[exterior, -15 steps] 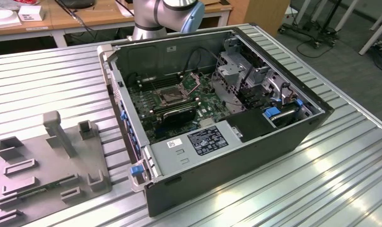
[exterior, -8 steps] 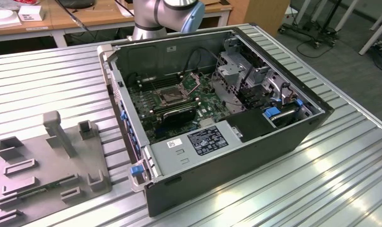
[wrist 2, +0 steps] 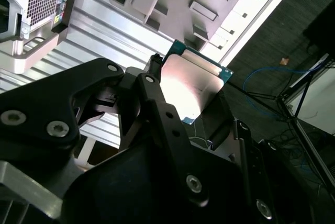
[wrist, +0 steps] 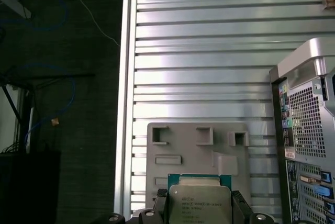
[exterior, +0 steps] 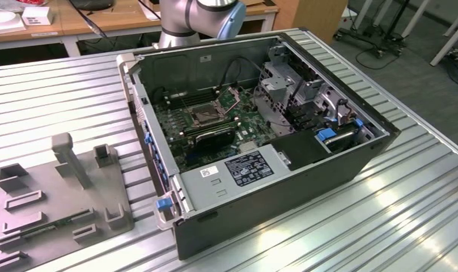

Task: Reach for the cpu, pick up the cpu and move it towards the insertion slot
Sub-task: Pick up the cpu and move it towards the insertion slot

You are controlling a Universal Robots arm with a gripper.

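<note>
The cpu (wrist: pixel 199 204) (wrist 2: pixel 189 84), a silvery square chip with a thin green rim, hangs in the air well above the table. My gripper (wrist: pixel 199 209) (wrist 2: pixel 187 92) is shut on it, with black fingers (wrist 2: pixel 153 73) pressing on two opposite edges. In the first wrist view the grey plastic fixture (wrist: pixel 196 150) lies far below the chip. The insertion slot (exterior: pixel 201 116), a dark square socket in a silvery bracket, sits on the green motherboard inside the open computer case (exterior: pixel 289 187). The arm (exterior: pixel 199 17) rises behind the case in the exterior view.
The grey fixture (exterior: pixel 63 198) with upright posts lies on the ribbed metal table (exterior: pixel 410 215) at the exterior view's left, with a thin green memory stick (exterior: pixel 51 226) on it. The case's back panel (wrist: pixel 309 130) stands beside the fixture. Cables and drive cages crowd the case.
</note>
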